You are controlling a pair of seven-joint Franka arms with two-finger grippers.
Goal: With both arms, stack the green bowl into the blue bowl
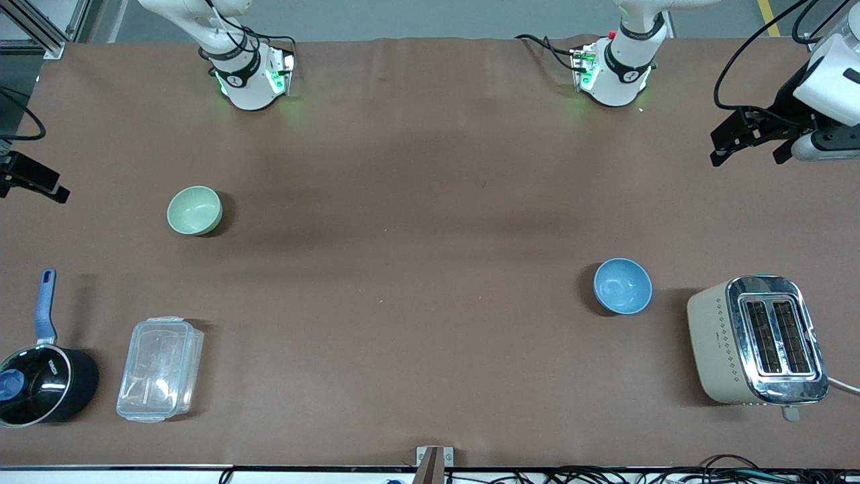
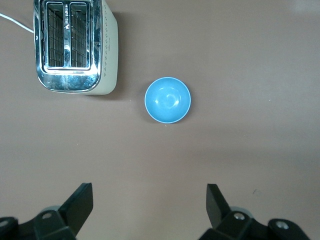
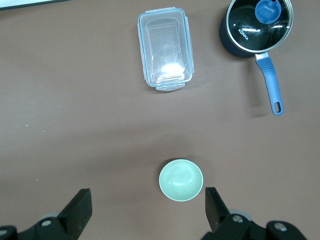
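Observation:
The green bowl (image 1: 195, 210) sits upright and empty on the brown table toward the right arm's end; it also shows in the right wrist view (image 3: 181, 180). The blue bowl (image 1: 623, 286) sits upright and empty toward the left arm's end, beside the toaster; it also shows in the left wrist view (image 2: 168, 100). My left gripper (image 1: 749, 158) hangs open and empty over bare table at the left arm's end, also seen in its wrist view (image 2: 149, 200). My right gripper (image 1: 32, 193) hangs open and empty over the table at the right arm's end, also seen in its wrist view (image 3: 146, 205).
A beige and chrome toaster (image 1: 759, 339) stands beside the blue bowl. A clear lidded plastic container (image 1: 160, 368) and a black saucepan with a blue handle (image 1: 41, 376) lie nearer to the front camera than the green bowl. The arm bases (image 1: 248, 81) stand along the table's farther edge.

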